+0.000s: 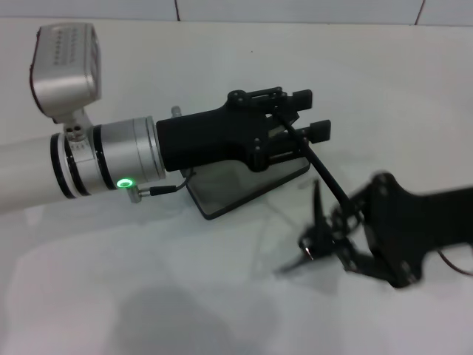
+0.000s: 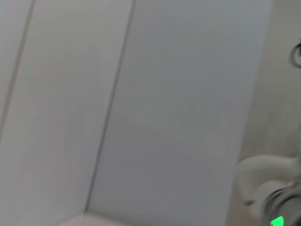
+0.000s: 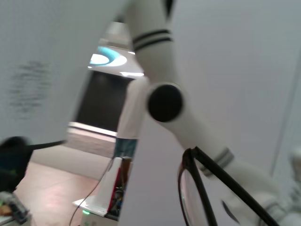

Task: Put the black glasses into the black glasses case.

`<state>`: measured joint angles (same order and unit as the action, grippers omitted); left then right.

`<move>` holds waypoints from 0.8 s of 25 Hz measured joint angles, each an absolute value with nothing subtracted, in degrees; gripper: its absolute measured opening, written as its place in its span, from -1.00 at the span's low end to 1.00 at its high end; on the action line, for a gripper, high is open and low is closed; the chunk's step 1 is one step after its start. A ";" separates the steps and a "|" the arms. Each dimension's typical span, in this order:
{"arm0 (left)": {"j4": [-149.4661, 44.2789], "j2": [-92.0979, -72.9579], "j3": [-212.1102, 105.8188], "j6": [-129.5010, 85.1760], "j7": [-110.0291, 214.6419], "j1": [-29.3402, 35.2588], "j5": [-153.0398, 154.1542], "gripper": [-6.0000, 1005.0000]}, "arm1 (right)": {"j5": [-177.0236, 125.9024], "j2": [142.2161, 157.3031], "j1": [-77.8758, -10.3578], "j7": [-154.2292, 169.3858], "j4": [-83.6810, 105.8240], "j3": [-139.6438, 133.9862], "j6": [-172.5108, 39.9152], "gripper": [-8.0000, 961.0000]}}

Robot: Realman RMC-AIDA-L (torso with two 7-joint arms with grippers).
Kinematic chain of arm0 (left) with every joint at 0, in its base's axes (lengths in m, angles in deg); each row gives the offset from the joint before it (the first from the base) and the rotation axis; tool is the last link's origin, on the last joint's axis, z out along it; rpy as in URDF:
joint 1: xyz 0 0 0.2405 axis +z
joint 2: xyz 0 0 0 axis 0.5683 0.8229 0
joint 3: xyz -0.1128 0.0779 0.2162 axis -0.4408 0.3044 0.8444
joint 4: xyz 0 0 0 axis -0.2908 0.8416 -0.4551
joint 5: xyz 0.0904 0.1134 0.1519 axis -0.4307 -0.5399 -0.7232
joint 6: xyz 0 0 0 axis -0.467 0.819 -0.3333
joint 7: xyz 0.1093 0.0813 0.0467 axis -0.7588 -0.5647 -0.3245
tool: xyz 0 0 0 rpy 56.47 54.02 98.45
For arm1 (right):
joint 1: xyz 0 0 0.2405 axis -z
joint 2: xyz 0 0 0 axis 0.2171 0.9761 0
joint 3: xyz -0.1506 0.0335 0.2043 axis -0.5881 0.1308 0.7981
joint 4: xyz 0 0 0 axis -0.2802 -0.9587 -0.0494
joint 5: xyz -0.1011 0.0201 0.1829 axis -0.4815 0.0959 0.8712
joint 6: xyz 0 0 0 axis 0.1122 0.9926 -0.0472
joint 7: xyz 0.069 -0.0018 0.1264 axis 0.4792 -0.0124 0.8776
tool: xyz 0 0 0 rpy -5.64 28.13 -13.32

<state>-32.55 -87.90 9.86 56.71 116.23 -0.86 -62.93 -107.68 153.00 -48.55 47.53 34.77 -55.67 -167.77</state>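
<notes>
The black glasses case (image 1: 238, 188) lies open on the white table, grey lining up. My left gripper (image 1: 310, 113) reaches in from the left and hovers over the case's far side, hiding the lid. My right gripper (image 1: 346, 250), at the right and blurred, is shut on the black glasses (image 1: 319, 238) and holds them above the table just right of the case. One long temple arm (image 1: 329, 177) slants up from the glasses to the left gripper's tips. In the right wrist view the glasses (image 3: 196, 188) show close up. The left wrist view shows mostly wall.
The white table (image 1: 148, 296) stretches around the case, with a tiled wall (image 1: 295, 9) behind it. My white left forearm (image 1: 44, 177) with its green light crosses the left side. In the right wrist view the left arm (image 3: 164, 101) stands in the background.
</notes>
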 joint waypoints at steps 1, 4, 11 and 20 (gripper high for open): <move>-32.70 -87.98 9.89 57.82 115.01 -0.81 -62.52 0.16 | -107.59 152.89 -49.57 48.95 33.27 -55.42 -166.38 -0.72; -33.08 -88.17 10.00 61.07 111.52 -0.57 -61.69 0.16 | -107.41 152.61 -51.03 53.15 31.77 -55.15 -163.20 -0.72; -34.79 -88.27 10.05 65.31 105.66 -0.20 -60.23 0.16 | -107.58 152.45 -50.54 56.78 32.07 -54.95 -161.29 -0.71; -35.09 -88.08 10.23 64.62 105.15 0.05 -58.60 0.16 | -108.14 152.33 -49.23 57.04 33.65 -55.24 -159.72 -0.71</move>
<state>-35.09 -88.08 10.23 64.62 105.15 0.05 -58.60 -108.14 152.33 -49.23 57.04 33.65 -55.24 -159.72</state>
